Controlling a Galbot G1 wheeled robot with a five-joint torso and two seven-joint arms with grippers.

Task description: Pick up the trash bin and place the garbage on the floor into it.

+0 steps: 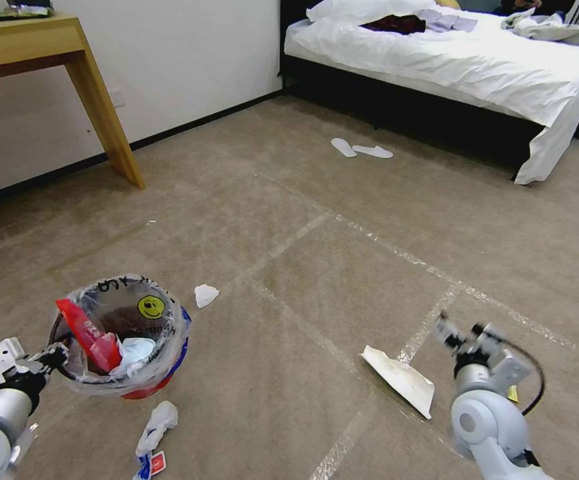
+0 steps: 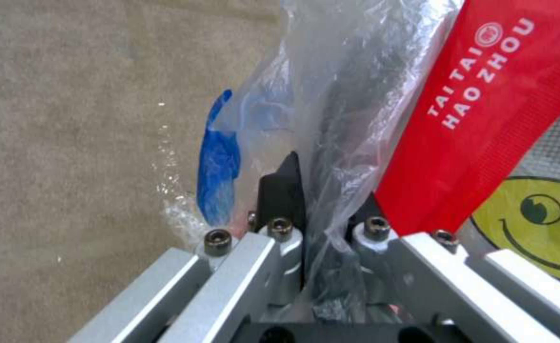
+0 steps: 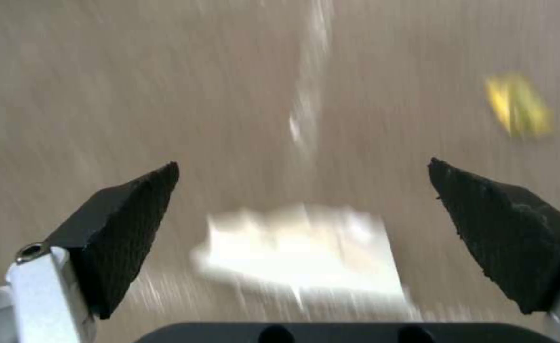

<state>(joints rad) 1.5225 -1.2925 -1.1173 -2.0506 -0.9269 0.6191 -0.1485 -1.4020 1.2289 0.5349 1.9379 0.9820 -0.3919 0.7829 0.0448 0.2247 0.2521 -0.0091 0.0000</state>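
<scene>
The floor [image 1: 342,267], a beige carpet crossed by shiny tape lines, is spread beneath both claws, with a white bed [image 1: 462,60] and a wooden table [image 1: 49,47] well beyond them. The trash bin [image 1: 124,340], red and lined with a clear bag, is held just ahead of the left claw [image 1: 54,357], whose jaws are seen in the left wrist view clenched on the rim and the bunched bag. Inside the bin, close past that claw, a red wrapper [image 1: 84,330] and a pale crumpled tissue [image 1: 132,350] are already lying, so part of the garbage is judged to be collected. The right claw [image 1: 461,332] is held low over the carpet with its jaws spread wide and nothing between them; the white paper [image 1: 399,379] lies just beside and below it, toward the bin, and is seen between the open pads [image 3: 127,228] in the right wrist view. A small yellow scrap [image 1: 514,394] lies on the far side of that claw. Near the left claw, under the bin, a twisted white and blue tissue [image 1: 156,427] and a small red-white packet [image 1: 158,462] are left on the carpet, and a small white wad [image 1: 205,295] lies beyond the bin. The picking up of the bin is judged done; at least these pieces remain to be gathered.
</scene>
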